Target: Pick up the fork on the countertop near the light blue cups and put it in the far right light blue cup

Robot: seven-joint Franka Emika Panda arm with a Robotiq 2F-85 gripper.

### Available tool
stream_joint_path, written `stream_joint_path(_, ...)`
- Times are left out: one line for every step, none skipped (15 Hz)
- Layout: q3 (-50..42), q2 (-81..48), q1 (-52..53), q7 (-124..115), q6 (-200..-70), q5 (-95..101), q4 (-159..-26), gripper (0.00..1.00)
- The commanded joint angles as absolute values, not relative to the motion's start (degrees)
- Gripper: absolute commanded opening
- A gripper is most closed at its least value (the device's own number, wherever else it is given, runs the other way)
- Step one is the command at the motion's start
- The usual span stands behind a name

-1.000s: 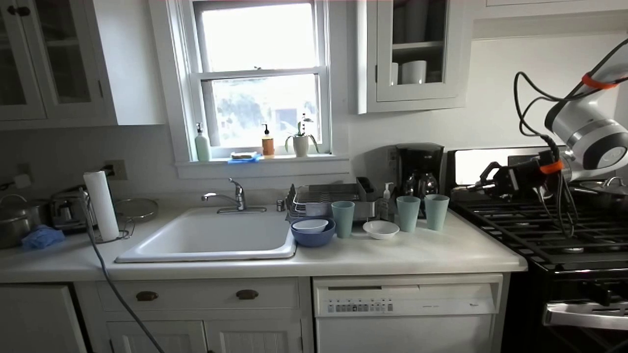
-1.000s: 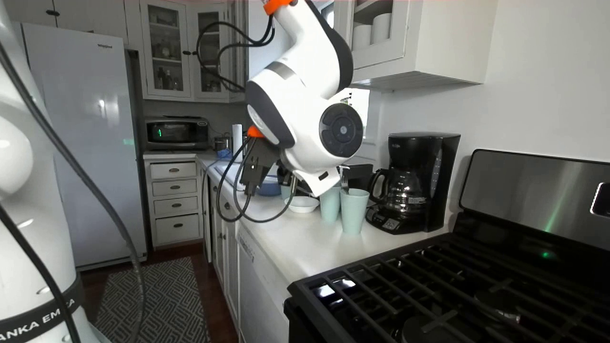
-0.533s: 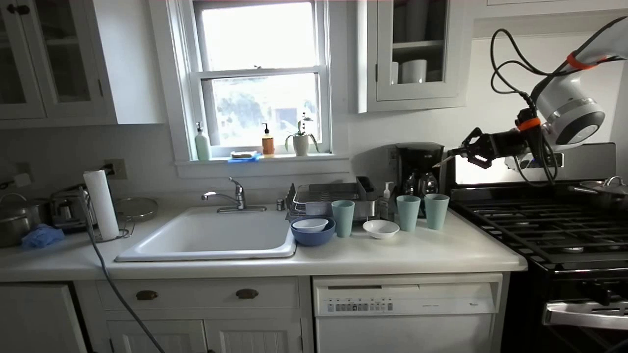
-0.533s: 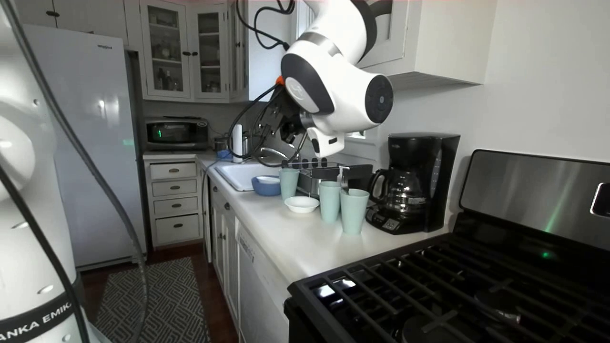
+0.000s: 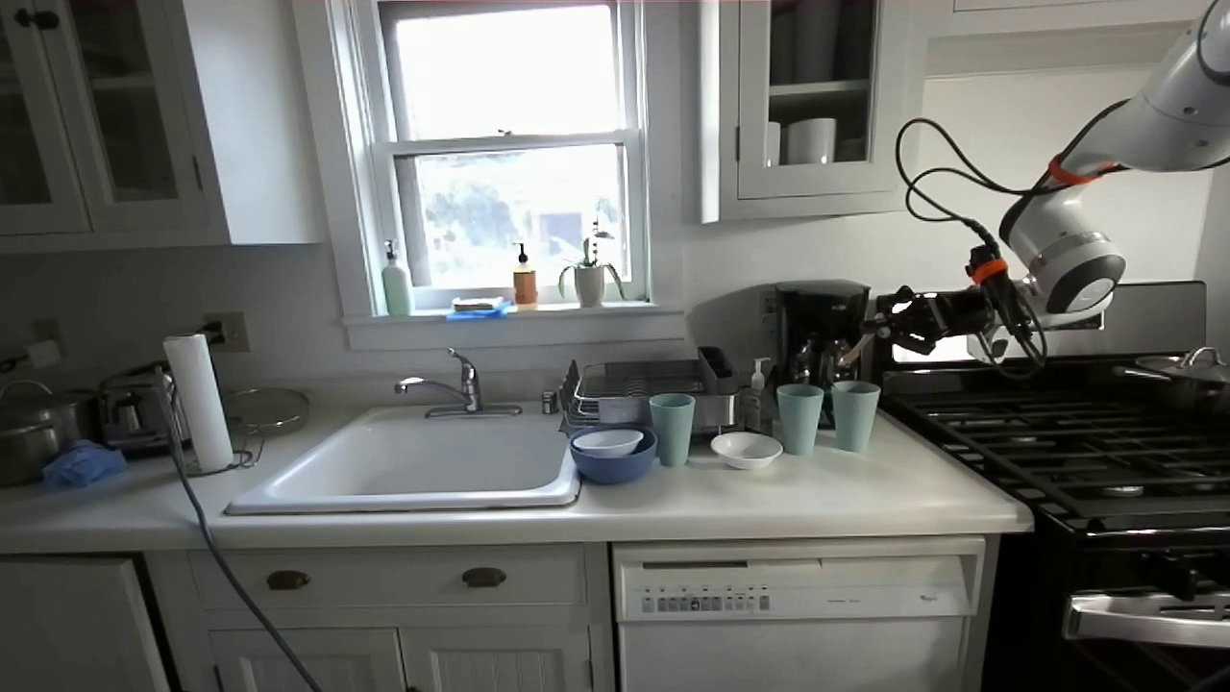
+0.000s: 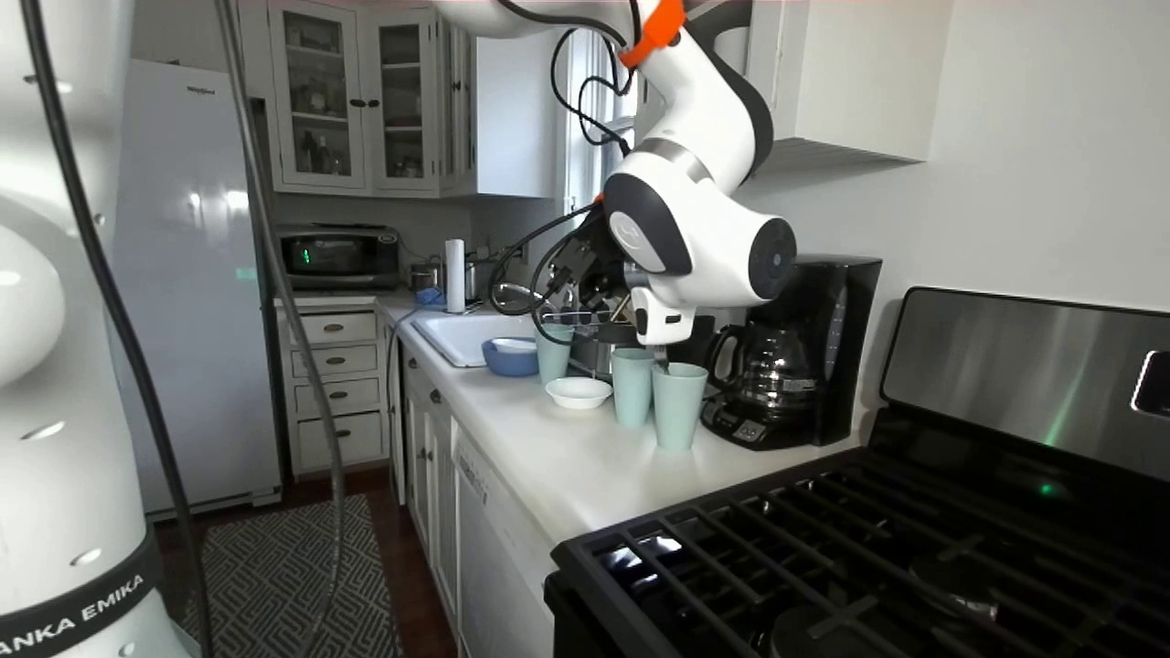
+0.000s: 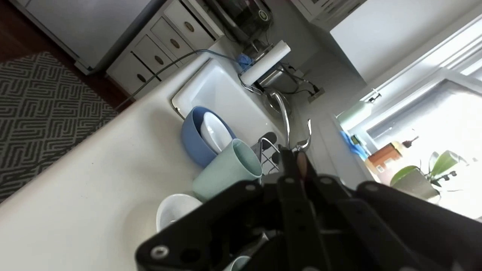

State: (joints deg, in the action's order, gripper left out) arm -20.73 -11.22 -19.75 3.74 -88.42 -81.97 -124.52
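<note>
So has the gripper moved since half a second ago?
Yes: in an exterior view, the gripper has shifted left and down in the picture, closing in on the black coffee maker as seen there.

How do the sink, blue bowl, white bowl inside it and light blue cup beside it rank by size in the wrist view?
1. Sink
2. Blue bowl, light blue cup: too alike to rank
3. White bowl
</note>
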Motion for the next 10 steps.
stream_joint_path(-21.15,-15.35,-21.38,0.32,-88.06,-83.99,-120.25,0.01)
stream_joint_path(-21.30,-16.08,-21.82,-0.40,-87.53,-84.26,-119.57,0.01)
stream_joint_path(-21.37,-16.91,-22.28,-0.86,-87.13,-84.48,-118.90,0.01)
stream_joint_path(-21.30,-17.67,-22.75,-1.56,-86.33,-84.72,-118.27,0.01)
stream_joint_path(-21.25,-18.28,-22.83,-1.97,-87.05,-84.74,-117.84,0.01)
stream_joint_path(-21.14,-18.97,-23.05,-2.54,-86.89,-84.76,-117.31,0.01)
stream_joint_path(-21.03,-19.55,-23.03,-2.76,-87.53,-84.87,-116.92,0.01)
stream_joint_path(-20.92,-20.10,-23.07,-2.78,-87.64,-85.13,-116.59,0.01)
stream_joint_path(-20.65,-20.88,-23.30,-2.76,-86.51,-85.62,-116.14,0.01)
stream_joint_path(-20.58,-21.38,-22.96,-2.35,-87.84,-86.00,-115.87,0.01)
